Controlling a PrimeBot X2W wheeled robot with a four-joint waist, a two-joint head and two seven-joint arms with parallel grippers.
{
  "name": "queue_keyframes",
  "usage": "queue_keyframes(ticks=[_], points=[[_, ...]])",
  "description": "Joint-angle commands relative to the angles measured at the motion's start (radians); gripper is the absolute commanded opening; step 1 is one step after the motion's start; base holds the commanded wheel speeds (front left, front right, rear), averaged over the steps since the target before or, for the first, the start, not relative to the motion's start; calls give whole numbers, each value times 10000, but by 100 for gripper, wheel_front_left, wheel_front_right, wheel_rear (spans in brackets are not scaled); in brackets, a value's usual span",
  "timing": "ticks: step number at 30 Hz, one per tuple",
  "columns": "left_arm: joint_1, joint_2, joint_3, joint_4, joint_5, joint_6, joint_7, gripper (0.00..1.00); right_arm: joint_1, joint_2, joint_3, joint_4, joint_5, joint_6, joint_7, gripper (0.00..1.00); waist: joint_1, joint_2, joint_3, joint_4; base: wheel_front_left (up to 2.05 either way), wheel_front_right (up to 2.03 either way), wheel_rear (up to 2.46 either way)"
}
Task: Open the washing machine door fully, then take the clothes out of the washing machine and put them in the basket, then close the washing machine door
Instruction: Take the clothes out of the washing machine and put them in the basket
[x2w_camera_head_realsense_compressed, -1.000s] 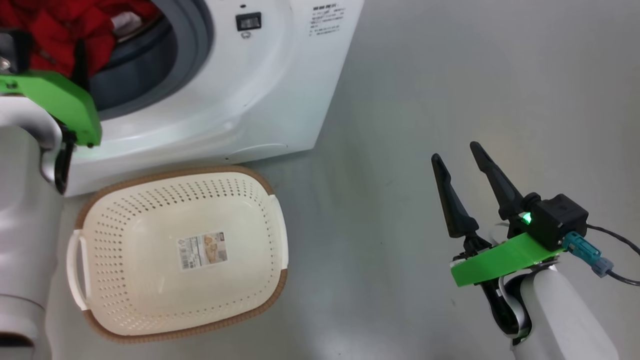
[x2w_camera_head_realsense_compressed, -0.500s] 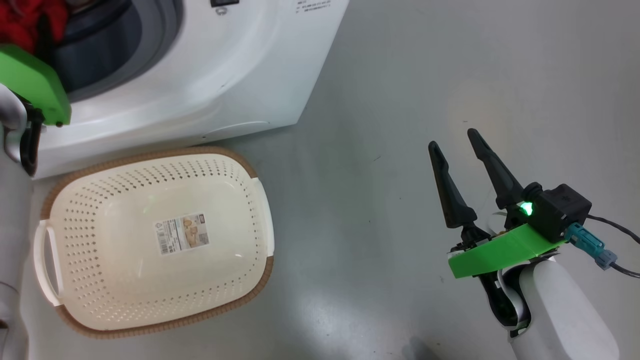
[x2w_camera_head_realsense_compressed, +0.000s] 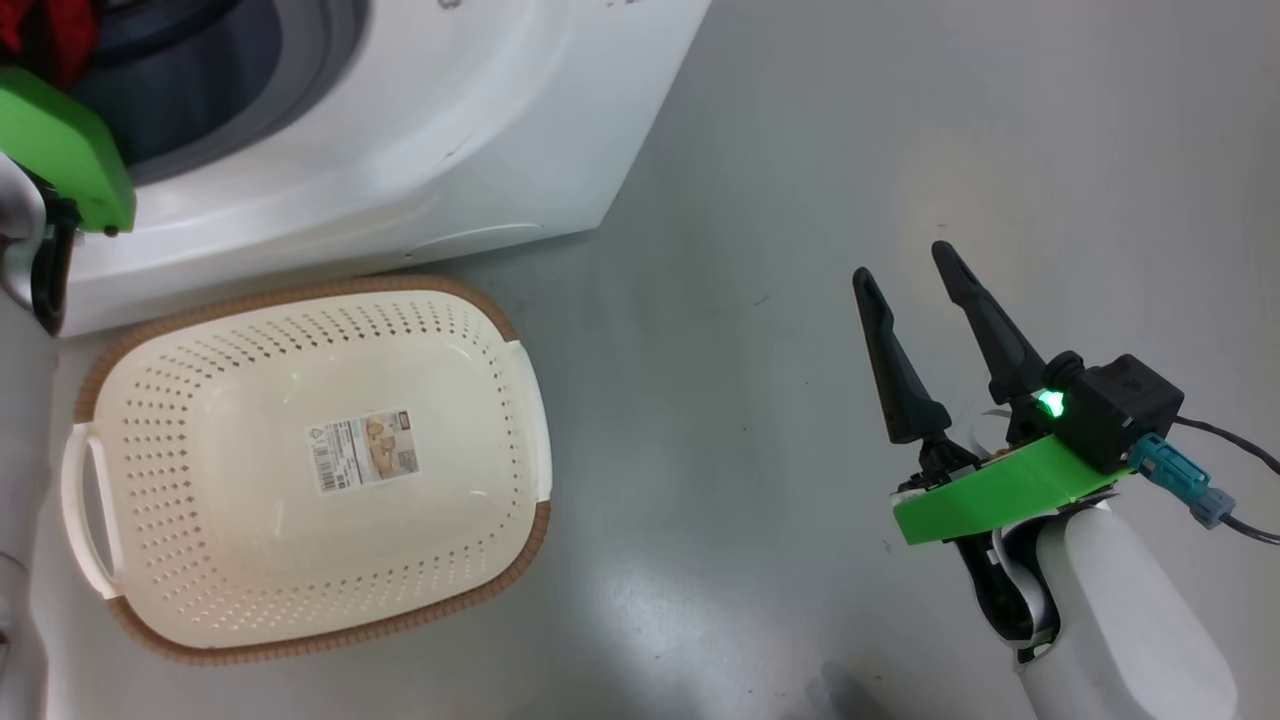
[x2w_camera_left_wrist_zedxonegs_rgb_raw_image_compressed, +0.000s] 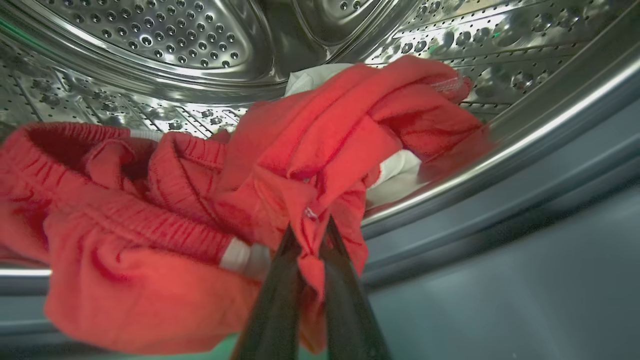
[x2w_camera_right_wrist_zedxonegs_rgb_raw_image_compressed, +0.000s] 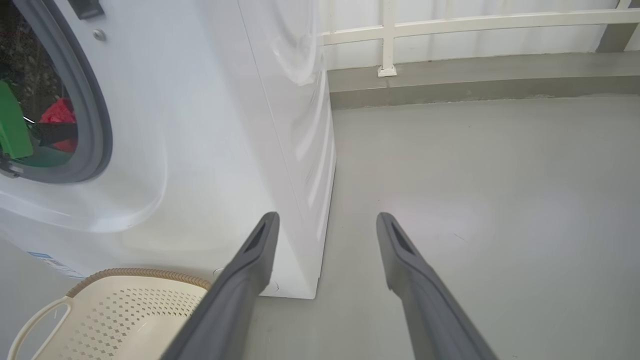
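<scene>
Red clothes (x2w_camera_left_wrist_zedxonegs_rgb_raw_image_compressed: 320, 125), one bundle with bits of white, lie in the drum (x2w_camera_left_wrist_zedxonegs_rgb_raw_image_compressed: 150, 30) of my one washing machine (x2w_camera_head_realsense_compressed: 430, 140), left gripper (x2w_camera_left_wrist_zedxonegs_rgb_raw_image_compressed: 310, 225) pinched tight on a red fold. One basket (x2w_camera_head_realsense_compressed: 300, 288) sits near its front; right gripper (x2w_camera_head_realsense_compressed: 900, 262) hangs spread wide, far right.

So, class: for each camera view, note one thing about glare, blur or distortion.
Head view: pale glare patches on the floor, a green lamp glowing. Left wrist view: bright highlights on the steel drum, the nearest clothes soft. Right wrist view: the washing machine has a bowed corner edge.
</scene>
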Motion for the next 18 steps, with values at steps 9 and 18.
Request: queue_keyframes(ticks=[9,18], points=[[377,128,369,-208,-638,-161,-738,0,184,20,23,-9,-42,62,-65,100,-1,0,-632,210,0,0,0],[2001,-120,937,-2211,-1057,-247,-906,0,728,20,-141,270,-173,62,-65,100,-1,0,-1731,601,0,0,0]])
